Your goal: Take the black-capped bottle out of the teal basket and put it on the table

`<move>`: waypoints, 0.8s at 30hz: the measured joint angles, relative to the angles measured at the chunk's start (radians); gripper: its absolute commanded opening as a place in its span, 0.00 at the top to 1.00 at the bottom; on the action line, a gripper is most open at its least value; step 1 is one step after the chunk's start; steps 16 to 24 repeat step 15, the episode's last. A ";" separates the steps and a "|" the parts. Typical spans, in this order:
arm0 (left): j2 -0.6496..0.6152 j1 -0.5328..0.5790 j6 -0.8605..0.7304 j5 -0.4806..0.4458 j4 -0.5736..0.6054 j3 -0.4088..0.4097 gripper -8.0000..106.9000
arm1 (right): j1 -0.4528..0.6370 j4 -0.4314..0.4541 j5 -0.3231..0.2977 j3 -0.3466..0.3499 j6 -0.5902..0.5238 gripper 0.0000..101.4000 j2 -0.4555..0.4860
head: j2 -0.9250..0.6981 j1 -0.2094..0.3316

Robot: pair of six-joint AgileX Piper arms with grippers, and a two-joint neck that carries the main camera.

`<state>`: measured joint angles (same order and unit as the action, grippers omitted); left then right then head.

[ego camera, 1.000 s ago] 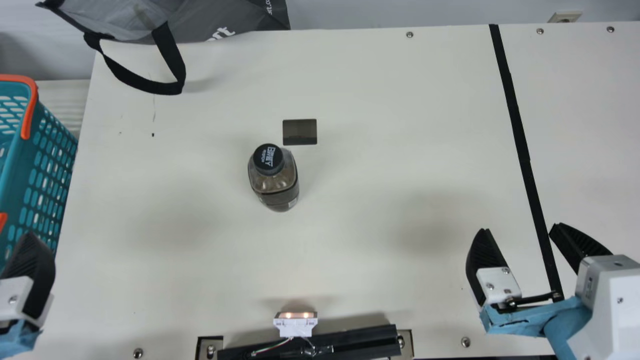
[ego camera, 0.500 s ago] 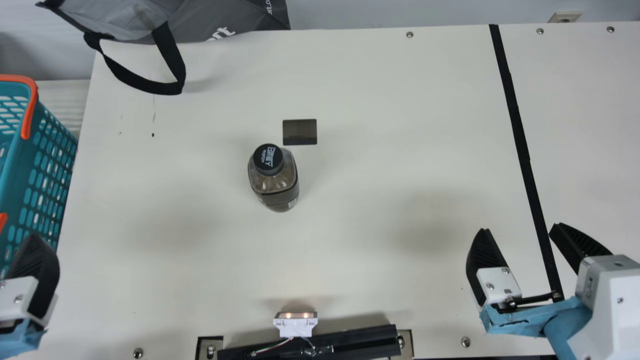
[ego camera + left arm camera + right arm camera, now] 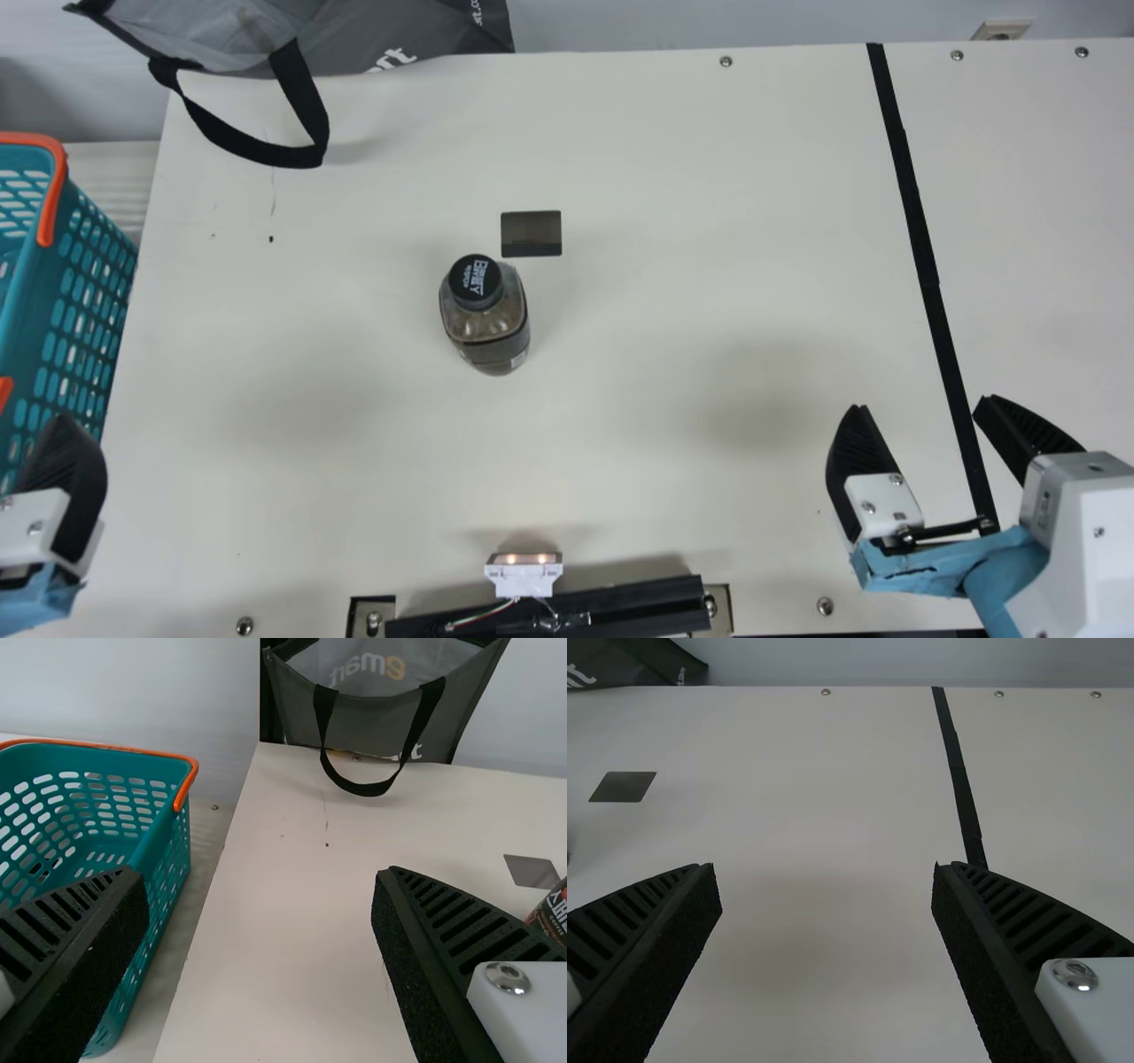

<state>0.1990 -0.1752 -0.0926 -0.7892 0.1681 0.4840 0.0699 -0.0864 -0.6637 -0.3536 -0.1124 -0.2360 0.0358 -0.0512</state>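
The black-capped bottle stands upright on the cream table, left of its middle, in the main view. At the left edge there is the teal basket. My left gripper is low at the main view's left edge, close to the basket's near end; in the left wrist view this gripper is open with nothing between its fingers. Part of the bottle appears behind one finger there. My right gripper stands open and empty at the right, far from the bottle; the right wrist view has the gripper spread wide.
A grey bag with a black handle lies at the back left. A dark rectangle is just behind the bottle, and a black strip crosses the table's right part. A small lit device sits at the front edge.
My left gripper has shifted slightly to the right in the main view. The right arm, the bottle and the basket have kept their places.
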 measured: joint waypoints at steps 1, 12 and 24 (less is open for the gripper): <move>0.000 0.000 0.000 0.000 0.000 0.000 0.00 | 0.000 0.000 0.000 0.000 0.000 0.10 0.000 | 0.000 0.000; 0.000 0.000 0.000 0.000 0.000 0.000 0.00 | 0.000 0.000 0.000 0.000 0.000 0.10 0.000 | 0.000 0.000; 0.000 0.000 0.000 0.000 0.000 0.000 0.00 | 0.000 0.000 0.000 0.000 0.000 0.10 0.000 | 0.000 0.000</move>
